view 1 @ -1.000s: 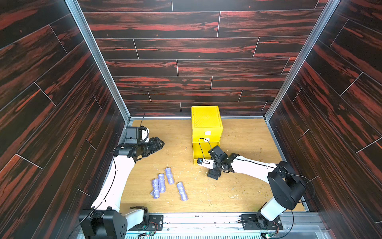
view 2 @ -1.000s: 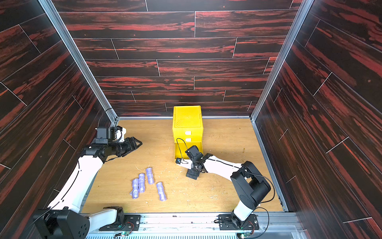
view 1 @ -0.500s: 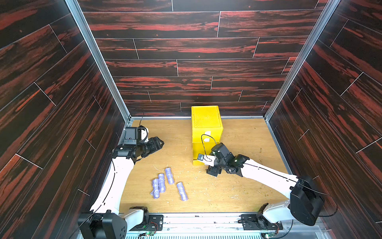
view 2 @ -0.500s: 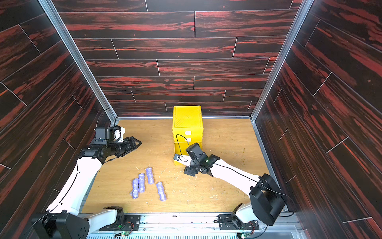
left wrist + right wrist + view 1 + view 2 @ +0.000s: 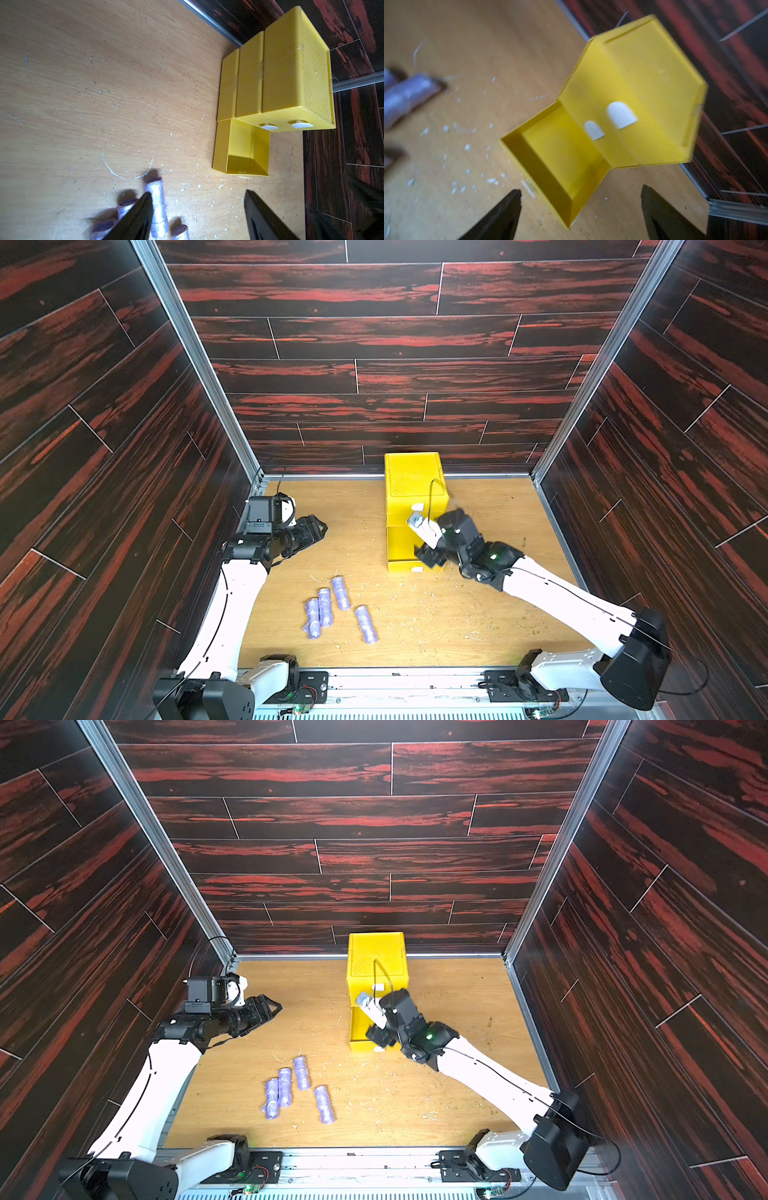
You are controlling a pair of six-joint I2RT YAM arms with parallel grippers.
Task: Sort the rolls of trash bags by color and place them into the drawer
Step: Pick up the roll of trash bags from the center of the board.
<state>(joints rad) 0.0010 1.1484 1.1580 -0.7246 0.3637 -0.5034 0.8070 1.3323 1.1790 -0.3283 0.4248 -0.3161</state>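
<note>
On the left side of the worktop (image 5: 436, 626), my left arm (image 5: 237, 605) is reaching forward with a bent elbow, its wrist hanging roughly level above the wood. The left fingers (image 5: 135, 220) are standing apart, gripping nothing. Four lilac rolls of trash bags (image 5: 324, 608) are lying on the wood near the front, between both arms, outside the drawer (image 5: 415, 489). That yellow cabinet is standing at the back centre, its bottom drawer (image 5: 247, 149) pulled out and sitting empty. My right arm (image 5: 561, 597) is stretching diagonally toward it, with the right fingers (image 5: 500, 218) spread wide, hovering just before the open tray.
</note>
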